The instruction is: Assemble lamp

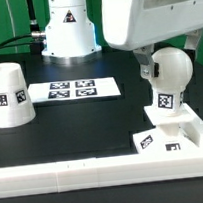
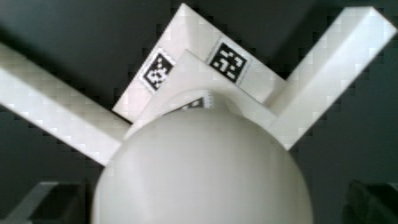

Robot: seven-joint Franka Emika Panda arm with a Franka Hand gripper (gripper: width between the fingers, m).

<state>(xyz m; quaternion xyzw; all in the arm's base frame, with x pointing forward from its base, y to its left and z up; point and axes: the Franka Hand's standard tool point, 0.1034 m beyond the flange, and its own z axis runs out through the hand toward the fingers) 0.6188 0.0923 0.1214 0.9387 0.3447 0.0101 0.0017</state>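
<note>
While the bulb (image 1: 168,75) stands on the base (image 1: 196,133), the shade (image 1: 9,96) sits apart.

Black counter (image 1: 92,125) bearing white cup-like plastic shade (image 1: 9,95) at the exterior view's left, marker board (image 1: 72,90) mid-surface, flat square white plastic base (image 1: 193,131) at right beside long white border rail (image 1: 96,171) in foreground.

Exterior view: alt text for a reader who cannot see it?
A robot's open hand hangs at a round white bulb standing on a flat square base. A white shade sits at the exterior view's left, the marker board mid-table.
</note>
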